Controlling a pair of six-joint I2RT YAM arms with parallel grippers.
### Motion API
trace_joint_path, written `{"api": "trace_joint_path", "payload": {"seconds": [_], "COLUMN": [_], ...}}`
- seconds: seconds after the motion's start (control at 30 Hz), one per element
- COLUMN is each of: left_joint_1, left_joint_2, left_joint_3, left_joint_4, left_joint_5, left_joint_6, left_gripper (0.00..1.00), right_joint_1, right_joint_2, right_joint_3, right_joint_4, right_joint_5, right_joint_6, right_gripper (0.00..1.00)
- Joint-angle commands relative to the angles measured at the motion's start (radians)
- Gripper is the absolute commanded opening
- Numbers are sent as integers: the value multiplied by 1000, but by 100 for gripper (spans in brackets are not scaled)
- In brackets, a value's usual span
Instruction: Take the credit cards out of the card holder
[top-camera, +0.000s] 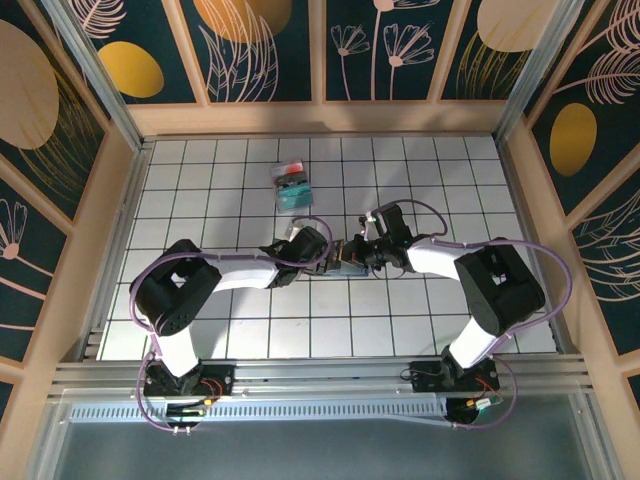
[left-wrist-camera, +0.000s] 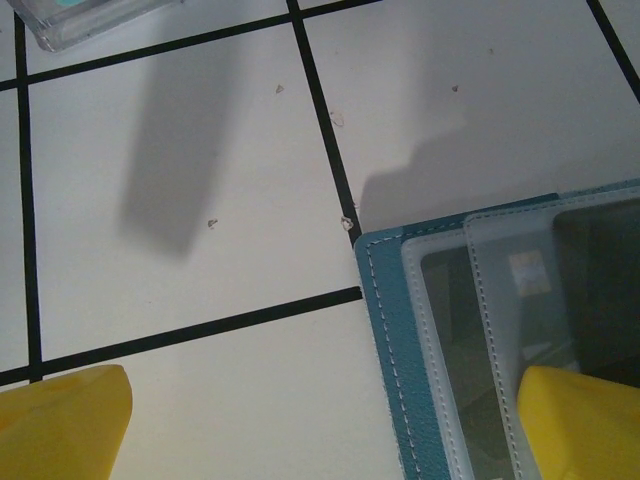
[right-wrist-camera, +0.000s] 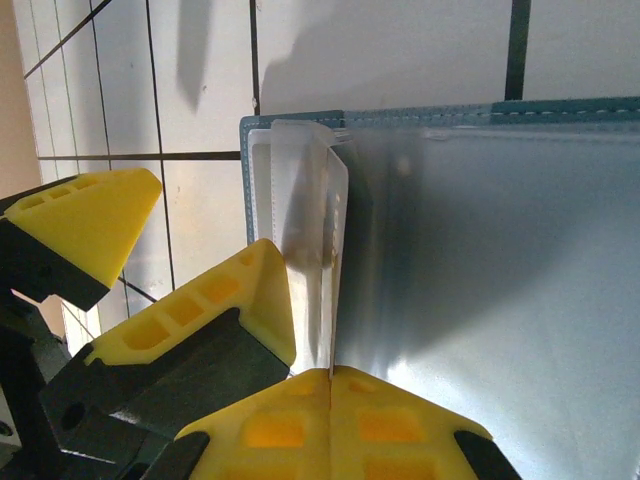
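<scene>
card holder lies open mid-table between the arms. right gripper clenched on a clear sleeve. left gripper spread, one finger over the holder. sleeves look floppy and slick. credit cards hard to make out, likely stiff and light; pinch an exposed edge.

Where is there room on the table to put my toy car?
Free tiles: left of the clear box, along the right wall, and in front between the arm bases. Crowded: the middle, where both arms meet at the card holder.
</scene>
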Motion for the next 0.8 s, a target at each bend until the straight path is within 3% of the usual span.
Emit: {"api": "trace_joint_path", "payload": {"seconds": [0.0, 0.2, 0.4, 0.6, 0.77], "left_joint_1": [-5, -6, -8, -9, -9], "left_joint_2": [16, 5, -1, -10, -16], "left_joint_3": [-3, -28, -30, -34, -37], "left_joint_4": [-16, -8, -1, -11, -46], "left_joint_5": [24, 49, 66, 57, 8], "left_joint_6": [16, -4, -17, -23, -43], "left_gripper": [99, 99, 99, 99, 99], "right_joint_1": [-7, -7, 2, 10, 10], "right_joint_2": [-20, -14, 9, 8, -29], "right_joint_3": [0, -46, -61, -33, 7], "right_joint_4": [71, 212, 271, 153, -23], "right_joint_5": [-1, -29, -20, 67, 200], "right_joint_6": [9, 71, 94, 40, -36], "right_gripper": [6, 14, 15, 0, 0]}}
